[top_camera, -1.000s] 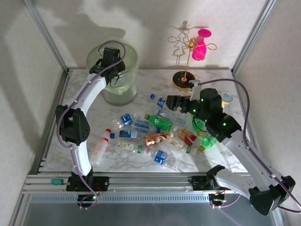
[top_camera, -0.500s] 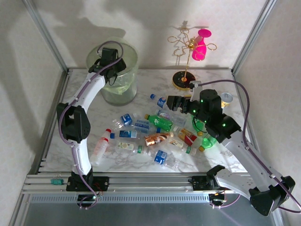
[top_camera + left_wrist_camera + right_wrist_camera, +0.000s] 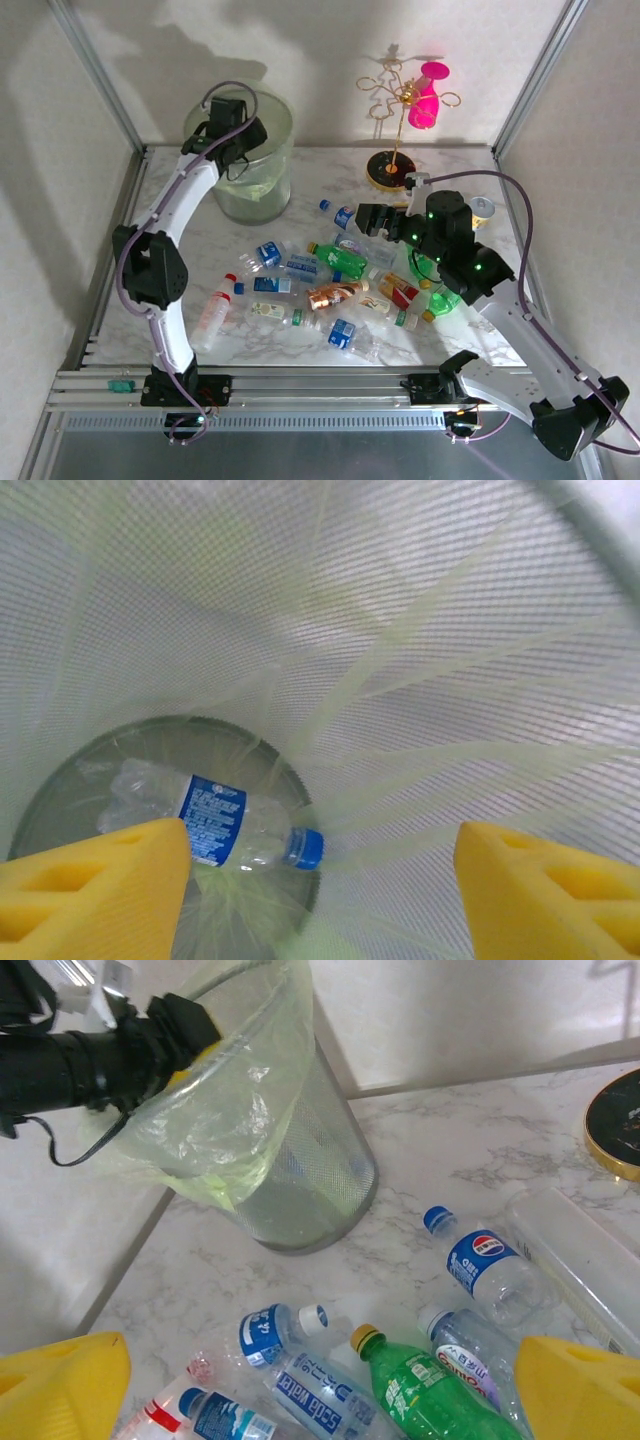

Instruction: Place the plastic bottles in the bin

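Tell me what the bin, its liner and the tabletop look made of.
Bin: see-through wall with a fine grid texture, so mesh or gridded translucent plastic; unclear which. Liner: thin, glossy pale-green plastic film, crinkled and draped over the rim. Tabletop: white with grey veins, marble or a marble-look laminate.

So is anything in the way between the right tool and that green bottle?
Nothing visible is. The right tool is open above the green bottle, with only air between them. On the way to the bin, though, the left tool sits open in its mouth, so that could block a drop.
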You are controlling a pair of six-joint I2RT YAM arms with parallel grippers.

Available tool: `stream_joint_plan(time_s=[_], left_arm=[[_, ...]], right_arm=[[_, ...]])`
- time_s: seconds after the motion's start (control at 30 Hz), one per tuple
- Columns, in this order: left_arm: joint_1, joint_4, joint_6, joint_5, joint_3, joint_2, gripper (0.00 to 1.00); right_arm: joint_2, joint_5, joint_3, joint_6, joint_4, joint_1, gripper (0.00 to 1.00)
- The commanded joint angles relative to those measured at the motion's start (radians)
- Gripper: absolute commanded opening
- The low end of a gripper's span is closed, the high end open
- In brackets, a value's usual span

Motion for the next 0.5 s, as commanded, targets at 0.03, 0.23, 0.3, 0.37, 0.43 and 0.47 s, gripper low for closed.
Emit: stream_joint_plan(time_s=[0.03, 0.23, 0.3, 0.37, 0.43, 0.47], left_arm=[[-0.051, -0.006, 0.009, -0.036, -0.024, -0.185, 0.70], [-0.151, 0.035, 0.035, -0.143, -0.223, -0.436, 0.70], [-0.201, 0.039, 0.045, -0.179, -0.307, -0.521, 0.70], [-0.252, 0.038, 0.055, -0.195, -0.391, -0.604, 0.70], [-0.304, 0.018, 0.053, -0.218, -0.466, -0.672, 0.69], [-0.326, 0.011, 0.046, -0.232, -0.497, -0.703, 0.69]], right_arm=[[-0.025, 0.024, 0.034, 0.013, -0.019, 0.005, 0.99], [-0.018, -0.072, 0.015, 0.019, -0.001, 0.007, 0.98], [-0.038, -0.100, -0.015, 0.022, 0.029, 0.011, 0.98], [-0.051, -0.110, -0.034, 0.023, 0.041, 0.012, 0.98], [-0.053, -0.111, -0.047, 0.023, 0.042, 0.013, 0.98], [-0.049, -0.111, -0.053, 0.024, 0.040, 0.013, 0.98]])
